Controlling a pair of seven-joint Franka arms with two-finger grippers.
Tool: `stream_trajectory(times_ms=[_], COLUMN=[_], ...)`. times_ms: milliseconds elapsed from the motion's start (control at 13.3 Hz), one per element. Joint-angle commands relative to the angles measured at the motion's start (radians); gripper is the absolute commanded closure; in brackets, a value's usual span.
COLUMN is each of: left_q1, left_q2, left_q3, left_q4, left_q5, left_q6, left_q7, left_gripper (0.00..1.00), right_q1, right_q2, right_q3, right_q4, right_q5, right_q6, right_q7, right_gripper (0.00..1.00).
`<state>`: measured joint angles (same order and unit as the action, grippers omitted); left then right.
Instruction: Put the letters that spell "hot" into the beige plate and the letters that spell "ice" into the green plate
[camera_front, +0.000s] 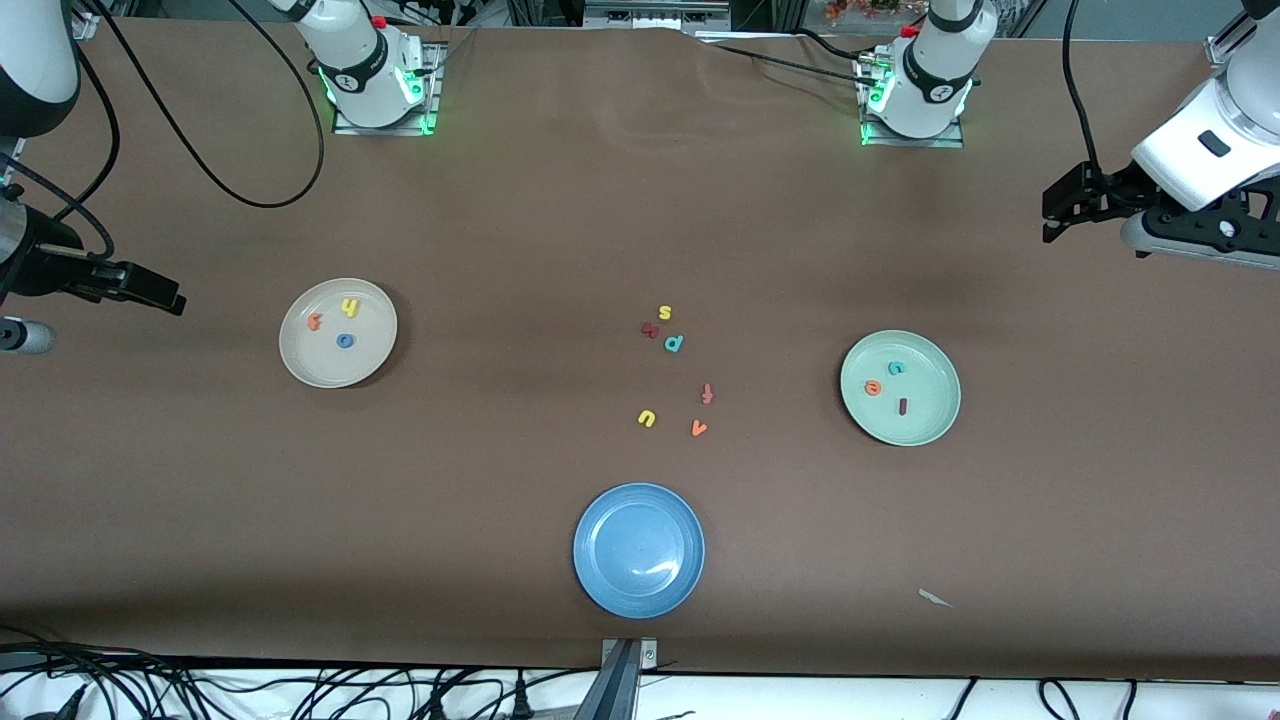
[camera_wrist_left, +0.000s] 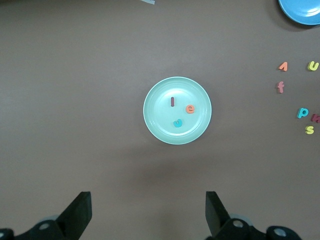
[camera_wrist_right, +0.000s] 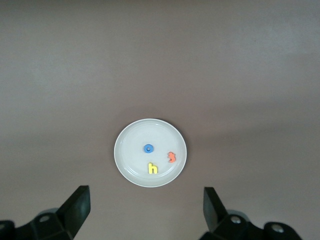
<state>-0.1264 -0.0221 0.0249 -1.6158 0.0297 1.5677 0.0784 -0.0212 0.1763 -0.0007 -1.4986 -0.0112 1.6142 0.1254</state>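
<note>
hot letters (camera_wrist_right: 156, 157) on beige plate (camera_front: 300, 365) | ice letters (camera_wrist_left: 180, 111) on green plate (camera_front: 935, 425), e at nine o'clock of i | we judge them light, soft foam; pinch across edges | left gripper (camera_wrist_left: 148, 215) and right gripper (camera_wrist_right: 146, 212) released, empty, both waiting

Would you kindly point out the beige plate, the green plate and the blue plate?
beige plate (camera_front: 372, 362), front view, bare inner surface near its rim.
green plate (camera_front: 930, 420), front view, bare inner surface.
blue plate (camera_front: 640, 550), front view, centre.

Brown table (camera_front: 500, 200), beige plate (camera_front: 300, 362), green plate (camera_front: 935, 425), blue plate (camera_front: 640, 590), six loose foam letters (camera_front: 673, 343) mid-table
</note>
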Motion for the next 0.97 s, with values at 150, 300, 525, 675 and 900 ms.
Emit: stream_trajectory(times_ms=[150, 300, 525, 675, 900], left_q1=[0.010, 0.010, 0.011, 0.011, 0.010], left_q2=[-0.022, -0.022, -0.022, -0.024, -0.024], left_q3=[-0.008, -0.010, -0.008, -0.010, -0.010], left_q4=[-0.018, -0.018, -0.018, -0.016, -0.016], left_q5=[0.010, 0.012, 0.010, 0.010, 0.010], left_q6=[-0.006, -0.005, -0.006, -0.006, -0.006], left_q7=[-0.003, -0.003, 0.000, -0.002, -0.002], left_gripper=[0.00, 0.00, 0.00, 0.00, 0.00], right_q1=[0.004, 0.004, 0.007, 0.010, 0.009], right_q2=[-0.008, -0.009, 0.005, 0.005, 0.011], right_q3=[0.022, 0.022, 0.022, 0.022, 0.022], right_q4=[-0.005, -0.003, -0.006, -0.005, -0.005], right_q5=[-0.001, 0.000, 0.000, 0.000, 0.000], right_q6=[-0.037, -0.053, -0.042, -0.040, -0.040], right_q7=[0.037, 0.037, 0.037, 0.037, 0.037], right_gripper=[0.01, 0.00, 0.00, 0.00, 0.00])
